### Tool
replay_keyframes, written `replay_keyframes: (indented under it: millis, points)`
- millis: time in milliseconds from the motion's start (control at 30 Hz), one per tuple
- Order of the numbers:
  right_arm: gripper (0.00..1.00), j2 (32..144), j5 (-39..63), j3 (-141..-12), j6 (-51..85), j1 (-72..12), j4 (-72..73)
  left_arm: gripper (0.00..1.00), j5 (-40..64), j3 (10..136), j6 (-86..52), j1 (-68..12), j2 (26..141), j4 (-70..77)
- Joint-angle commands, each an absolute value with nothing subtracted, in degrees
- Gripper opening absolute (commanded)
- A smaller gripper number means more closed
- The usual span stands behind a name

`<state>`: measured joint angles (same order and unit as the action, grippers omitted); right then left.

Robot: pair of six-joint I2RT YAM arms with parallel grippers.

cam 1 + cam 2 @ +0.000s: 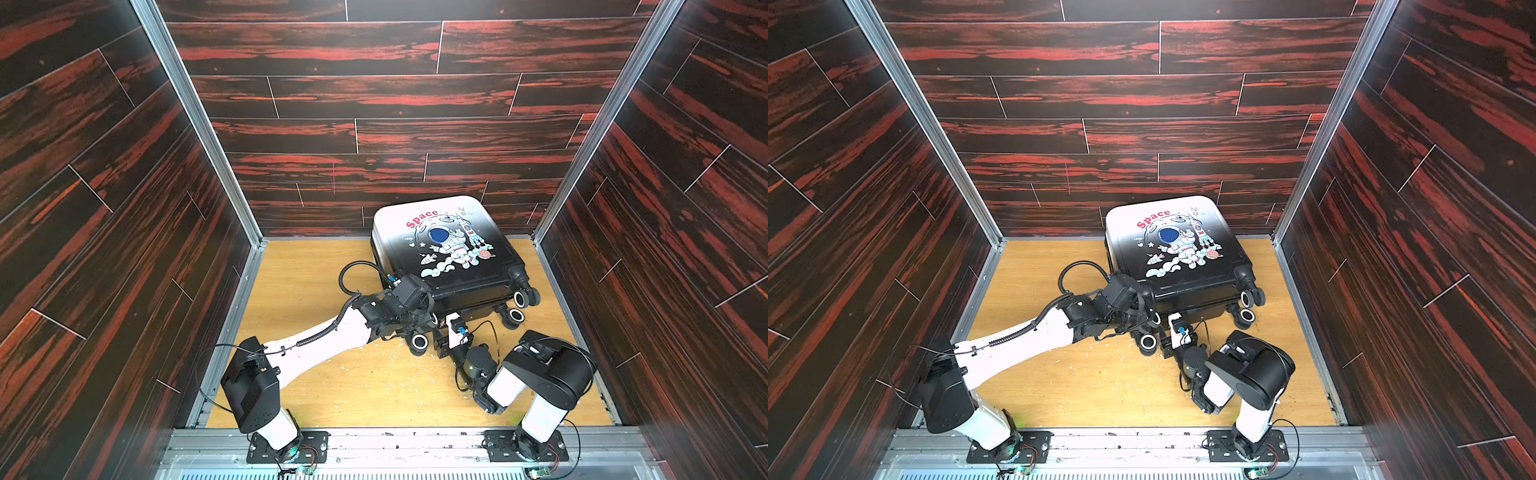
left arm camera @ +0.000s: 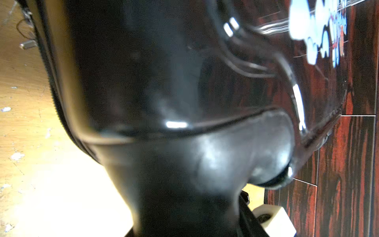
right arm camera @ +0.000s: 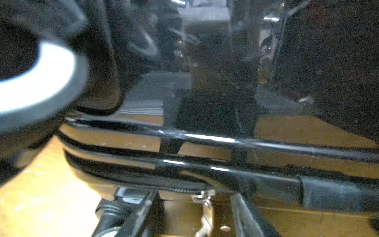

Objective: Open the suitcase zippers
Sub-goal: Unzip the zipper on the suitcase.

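The suitcase (image 1: 449, 249) (image 1: 1179, 249) lies print side up at the back right, its wheeled end facing me. My left gripper (image 1: 426, 318) sits at the near-left wheel corner. In the left wrist view a blurred black part of the case (image 2: 184, 205) fills the gap between its jaws, so it is shut on it. My right gripper (image 3: 193, 197) is low under the wheeled end, open. A metallic pull tab (image 3: 206, 207) hangs from the zippers' track (image 3: 180, 189) between its fingers (image 3: 143, 209), touching neither. Another stretch of track (image 2: 53, 92) runs along the seam.
Black spinner wheels with white rings (image 1: 419, 341) (image 1: 515, 314) stick out toward the arms. Dark red wood-pattern walls (image 1: 124, 208) close in the left, right and back. The wooden floor (image 1: 332, 374) carries small white scraps. A metal rail (image 1: 415, 440) runs along the front.
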<state>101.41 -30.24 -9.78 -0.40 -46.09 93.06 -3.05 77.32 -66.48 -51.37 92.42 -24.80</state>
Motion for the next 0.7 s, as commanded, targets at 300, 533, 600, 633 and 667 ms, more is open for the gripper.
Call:
replay_keyframes:
  millis: [300, 533, 600, 633, 667]
  points:
    - [0.0, 101.9, -28.4, -10.1, -0.5, -44.1, 93.2, 0.0, -5.4, 76.6, -65.7, -51.0, 85.8, -18.8]
    - [0.0, 96.4, -31.8, -7.2, -2.7, -44.0, 91.1, 0.0, -8.4, 73.9, -65.4, -49.0, 81.8, -21.4]
    - [0.0, 93.4, -34.4, -6.9, -3.3, -43.8, 87.1, 0.0, -9.6, 72.8, -65.4, -47.9, 79.8, -22.6]
    - [0.0, 91.9, -35.7, -6.7, -3.4, -43.7, 84.8, 0.0, -10.4, 72.1, -65.4, -47.1, 78.6, -23.3]
    - [0.0, 90.8, -36.7, -6.5, -2.9, -43.4, 83.5, 0.0, -10.9, 71.5, -65.4, -46.5, 77.6, -24.0]
